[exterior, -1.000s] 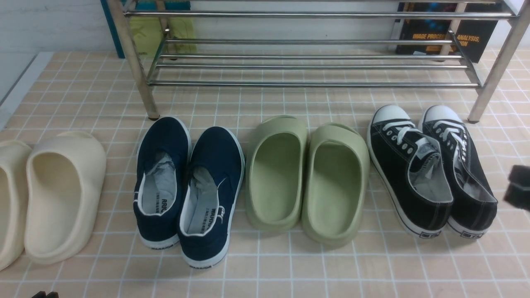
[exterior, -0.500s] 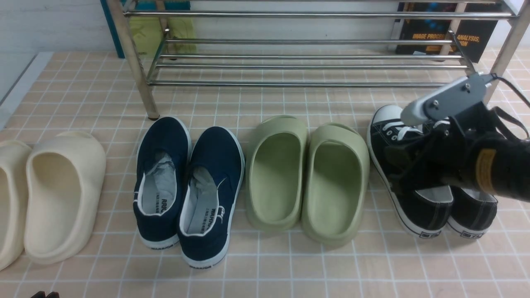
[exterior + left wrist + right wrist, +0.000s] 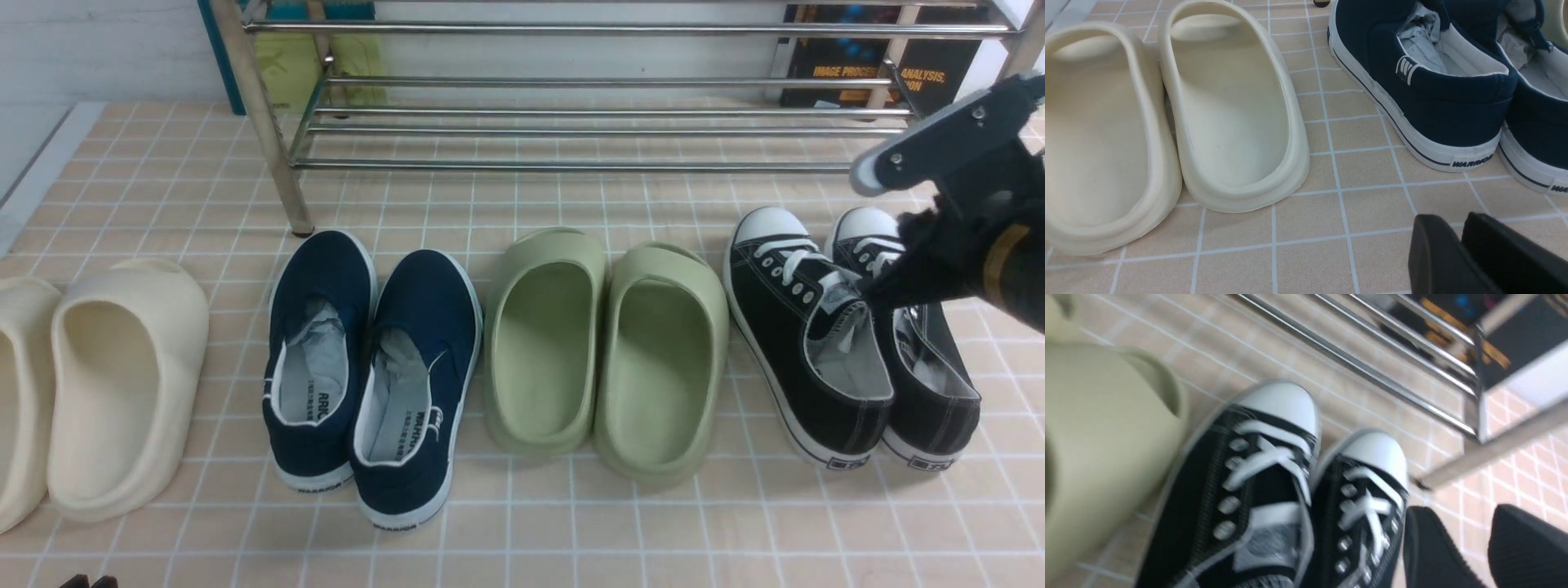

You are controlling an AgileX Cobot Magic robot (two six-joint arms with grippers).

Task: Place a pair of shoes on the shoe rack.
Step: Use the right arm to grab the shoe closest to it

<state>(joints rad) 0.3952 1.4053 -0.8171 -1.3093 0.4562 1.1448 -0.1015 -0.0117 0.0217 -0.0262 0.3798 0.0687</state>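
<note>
The pair of shoes, two black sneakers with white laces and toe caps, stands on the tiled floor at the right, toes toward the shoe rack [image 3: 604, 166]. One sneaker [image 3: 804, 351] is on the left and the other [image 3: 931, 376] on the right. My right arm [image 3: 971, 237] hangs over the laces of the right-hand one. In the right wrist view my right gripper [image 3: 1466, 522] is open, with bare floor between its fingers, just beside that sneaker [image 3: 1367, 498] and touching nothing. My left gripper [image 3: 1455, 224] hovers low over the floor, open a little and empty.
Cream slippers [image 3: 122, 384], navy slip-ons [image 3: 371, 367] and green foam slippers [image 3: 604, 351] stand in a row left of the sneakers. The rack's right front leg [image 3: 971, 155] stands just beyond the sneakers. Books [image 3: 882, 65] lean behind the rack.
My right arm came in from the right edge, passed over the sneakers and has now drawn up and right toward the rack leg, its jaws opening. The shoes have not moved.
</note>
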